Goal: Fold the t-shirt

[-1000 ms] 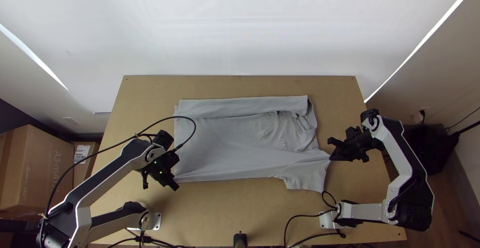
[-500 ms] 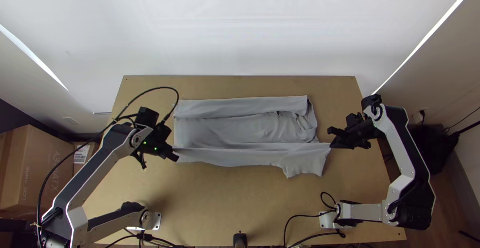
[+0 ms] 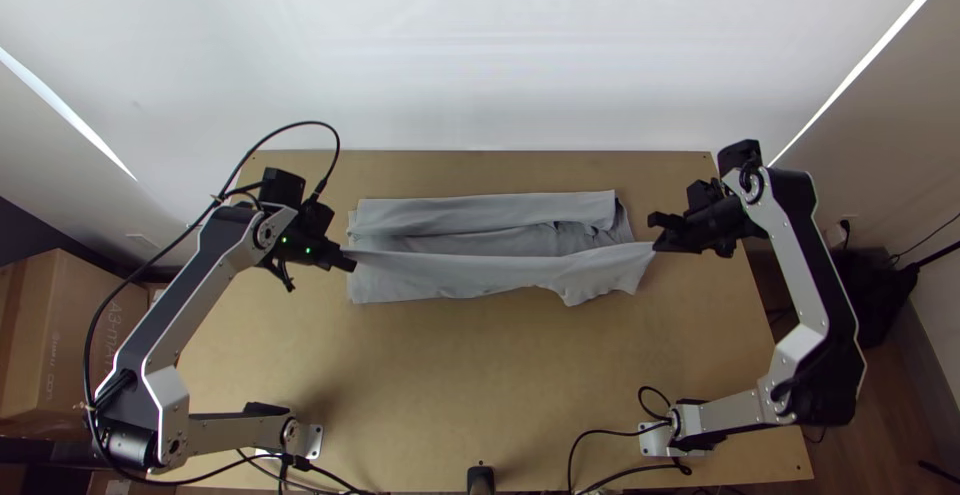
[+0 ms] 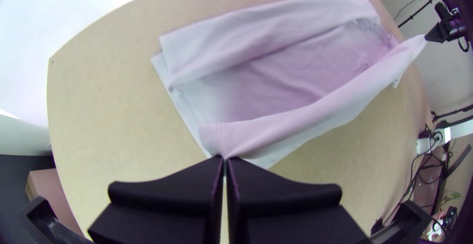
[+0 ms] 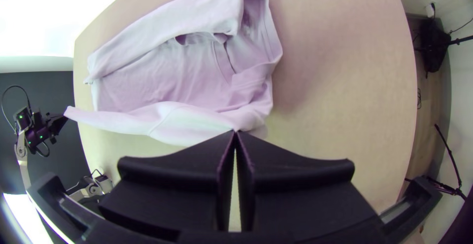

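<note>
At the bottom centre of the top view, a small black object stands at the near edge of the light wooden table, with the arms' metal base plates to its left and right. Farther up, the grey t-shirt lies across the middle of the frame. Its near side is drawn into a taut band between the two grippers, cloth hanging below it. Left of centre, the left gripper has its jaws clamped on one end; right of centre, the right gripper pinches the other, its tips together on the cloth. Beyond the band is a wrinkled middle part, then a long strip folded inward along the far side. Across the top rises a white wall.
</note>
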Robot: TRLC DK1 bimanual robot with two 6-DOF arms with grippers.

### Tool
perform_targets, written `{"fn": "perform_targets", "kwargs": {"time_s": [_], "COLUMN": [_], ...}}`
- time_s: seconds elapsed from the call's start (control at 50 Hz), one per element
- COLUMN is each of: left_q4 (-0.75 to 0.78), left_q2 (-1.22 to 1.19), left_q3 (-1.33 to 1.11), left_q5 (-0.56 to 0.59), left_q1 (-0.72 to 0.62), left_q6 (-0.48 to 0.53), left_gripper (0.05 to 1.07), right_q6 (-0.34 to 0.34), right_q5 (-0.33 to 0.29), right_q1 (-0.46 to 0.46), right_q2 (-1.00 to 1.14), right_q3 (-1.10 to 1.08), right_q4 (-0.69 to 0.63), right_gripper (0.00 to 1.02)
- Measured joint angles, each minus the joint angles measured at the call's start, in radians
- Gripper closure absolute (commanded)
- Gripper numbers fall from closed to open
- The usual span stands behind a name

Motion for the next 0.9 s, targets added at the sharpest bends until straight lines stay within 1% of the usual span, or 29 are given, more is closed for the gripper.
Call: {"fn": "perform_targets", "kwargs": {"time_s": [0.22, 0.64, 0.84, 0.86, 0.88, 0.9], "left_q4": [0.007, 0.011, 0.070, 0.080, 0.089, 0.098], "left_q2": [0.109, 0.319, 0.429, 0.438, 0.444, 0.455], "left_q3": [0.156, 0.327, 0.386, 0.386, 0.386, 0.386], "left_q5": [0.000, -0.003, -0.004, -0.004, -0.004, -0.003], "left_q1": [0.010, 0.042, 0.060, 0.061, 0.063, 0.064], "left_q6": [-0.012, -0.013, -0.032, -0.035, -0.036, -0.039], "left_gripper": [1.05, 1.05, 1.05, 1.05, 1.05, 1.05], "right_q6": [0.031, 0.063, 0.085, 0.085, 0.088, 0.089], "right_q5": [0.000, 0.000, 0.000, 0.000, 0.000, 0.000], "right_q1": [0.014, 0.030, 0.050, 0.051, 0.055, 0.056], "right_q2": [0.168, 0.507, 0.667, 0.677, 0.688, 0.701], "right_q3": [0.172, 0.557, 0.717, 0.726, 0.735, 0.745], "right_q4": [0.000, 0.000, -0.011, -0.011, -0.011, -0.011], "right_gripper": [1.00, 1.00, 1.00, 0.98, 0.93, 0.84]}}
